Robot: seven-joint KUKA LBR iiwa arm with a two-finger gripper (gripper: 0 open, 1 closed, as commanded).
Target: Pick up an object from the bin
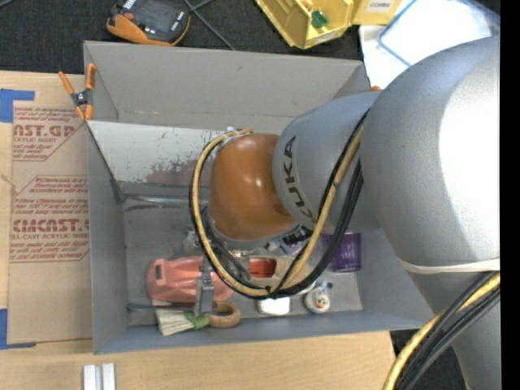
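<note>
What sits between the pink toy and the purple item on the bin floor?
In the camera view, a small red thing lies there, partly covered by the arm's cables.

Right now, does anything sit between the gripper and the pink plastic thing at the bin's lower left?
Nothing visible does. The gripper is down at the right end of the pink plastic thing. A small brush lies just below them in the view, beside the gripper rather than in its way.
</note>
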